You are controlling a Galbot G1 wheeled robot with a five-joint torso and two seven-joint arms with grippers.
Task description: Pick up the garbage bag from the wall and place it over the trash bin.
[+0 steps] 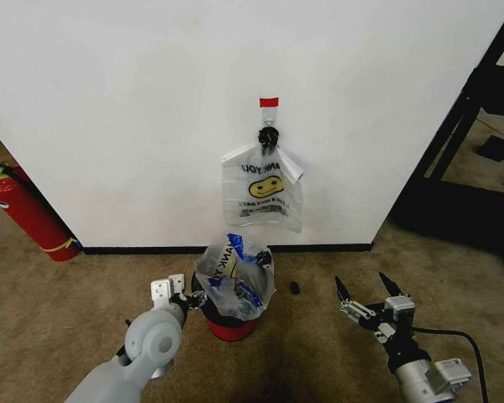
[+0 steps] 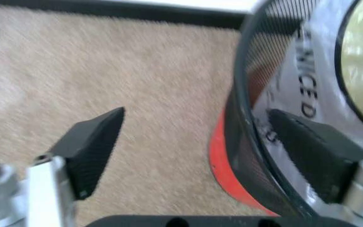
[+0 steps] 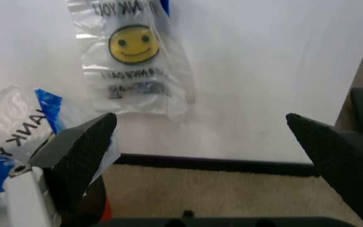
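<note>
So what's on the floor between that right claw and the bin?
Bare carpet, apart from one small black object lying between the open right gripper and the trash bin, seen in the head view.

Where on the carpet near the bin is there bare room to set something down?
Bare carpet lies between the fire extinguisher and the trash bin, and again between the bin and the open right tool, apart from a small dark object. It is crowded at the bin: the garbage bag drapes it and the open left tool straddles its rim.
</note>
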